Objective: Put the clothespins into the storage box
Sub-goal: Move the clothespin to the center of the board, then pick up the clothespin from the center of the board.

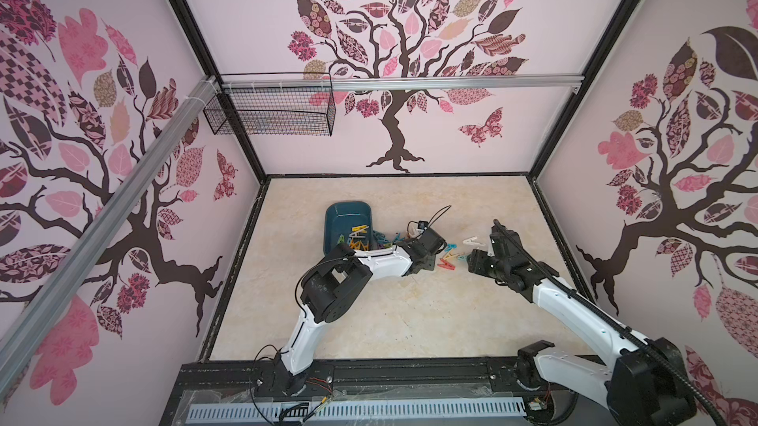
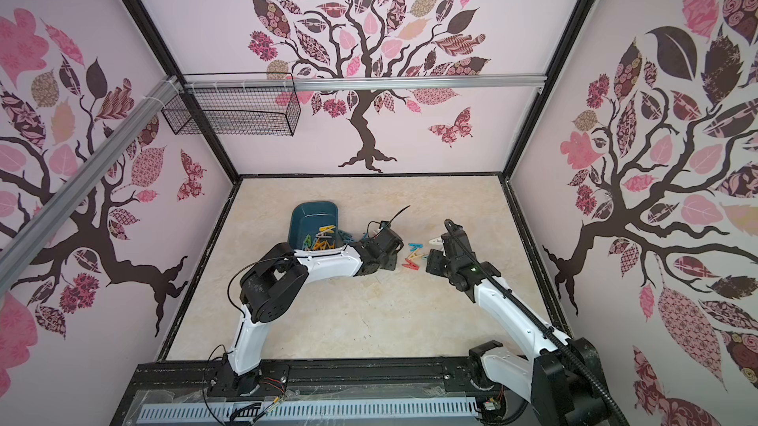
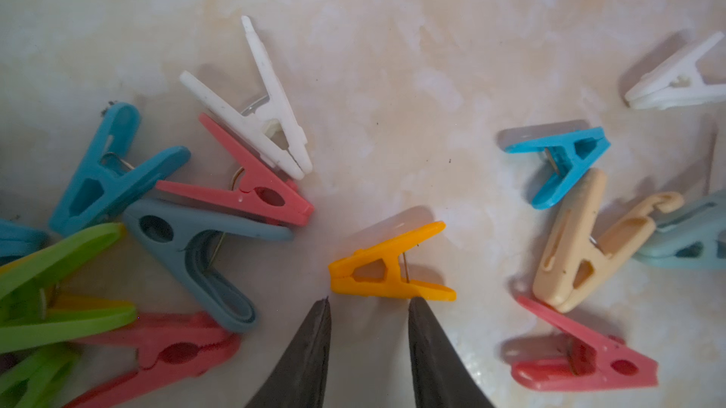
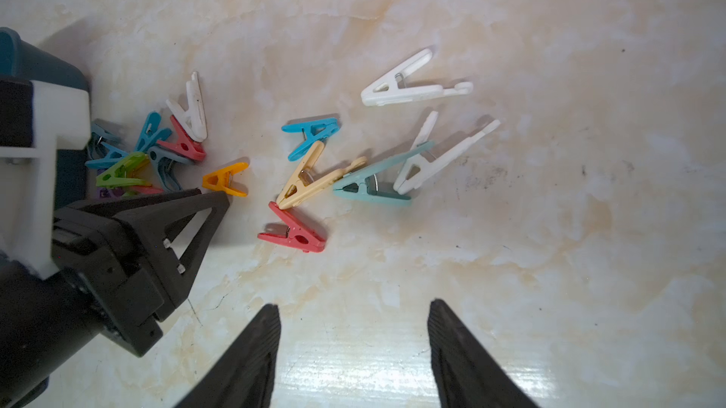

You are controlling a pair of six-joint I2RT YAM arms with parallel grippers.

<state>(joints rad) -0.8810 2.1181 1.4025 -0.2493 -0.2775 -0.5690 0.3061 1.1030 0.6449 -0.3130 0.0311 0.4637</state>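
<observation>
Clothespins lie partly in the storage box: a handful (yellow, orange, green) are piled at its end nearest the arms, and the rest of the box floor is bare. The box is dark teal w/ low walls and rounded corners. It sits on the desk w/ open desk behind it and on its left. The left arm crosses over its near edge.

Against the box's right wall, outside, is a heap of blue, green, grey-blue, red and white pins, overlapping. Further right of the box a lone orange pin lies flat, clear of its neighbours. Beyond that is a loose cluster: blue, beige, red, pale teal, two white, some touching.

The left fingers are parted w/ nothing between them, tips just short of the orange pin. One tip is beside its leg; can't tell if it touches. The right fingers are spread wide and empty, over bare desk past the far cluster from the box. There is plenty of free desk toward the front rail but only a tight gap between the arms.
</observation>
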